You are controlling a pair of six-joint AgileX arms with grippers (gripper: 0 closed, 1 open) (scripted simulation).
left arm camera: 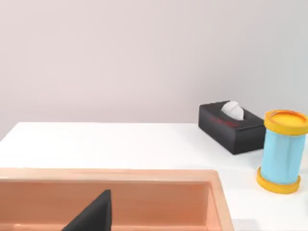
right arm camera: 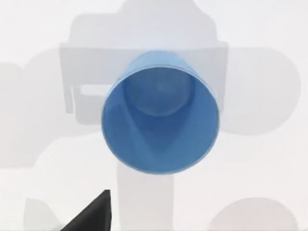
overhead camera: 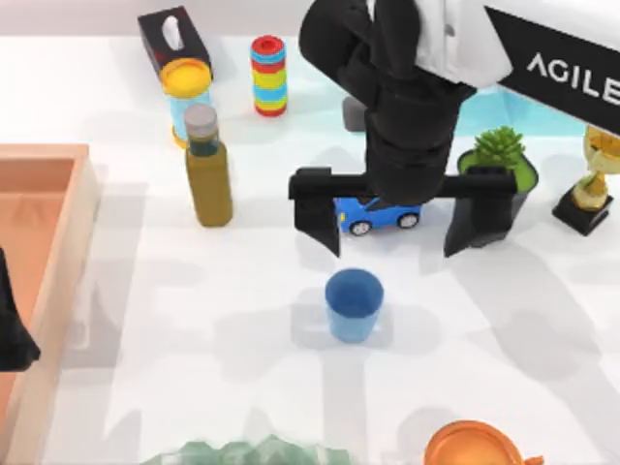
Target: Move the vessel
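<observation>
The right gripper [overhead camera: 392, 237] hangs above the table with its two black fingers [overhead camera: 317, 218] spread wide apart and holding nothing, poised over the toy car [overhead camera: 378, 215] just behind the blue cup [overhead camera: 353, 303]. The blue cup stands upright and free on the white table [overhead camera: 194, 329], mouth open, in front of the car; the olive-brown bottle [overhead camera: 207, 170] stands well to the cup's left and an orange cup [overhead camera: 475, 448] nearer the front edge to its right. The left arm sits parked over the wooden tray [overhead camera: 44, 262], far left of the cup; whether its gripper [overhead camera: 12, 329] is released or clenched cannot be told.
</observation>
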